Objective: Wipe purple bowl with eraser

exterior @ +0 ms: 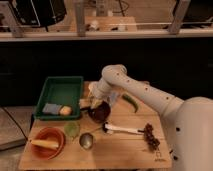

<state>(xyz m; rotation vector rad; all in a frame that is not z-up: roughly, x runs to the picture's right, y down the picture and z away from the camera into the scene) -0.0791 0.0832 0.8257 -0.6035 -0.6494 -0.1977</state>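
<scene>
The purple bowl (pixel 101 112) stands on the wooden table (pixel 130 152), just right of the green tray. My gripper (pixel 95 102) hangs from the white arm (pixel 116 78) and sits at the bowl's back-left rim, low over it. The gripper covers part of the rim. I cannot make out the eraser for sure. A small pale thing (pixel 91 87) shows behind the wrist near the table's back edge, and I cannot tell whether it is the eraser.
A green tray (pixel 62 86) on the left holds a blue-grey pad (pixel 51 108) and a yellow-orange thing (pixel 65 111). In front are an orange bowl (pixel 47 143), a light-green bowl (pixel 71 129) and a metal cup (pixel 86 141). A white-handled brush (pixel 122 130) and a green pepper (pixel 130 103) lie to the right.
</scene>
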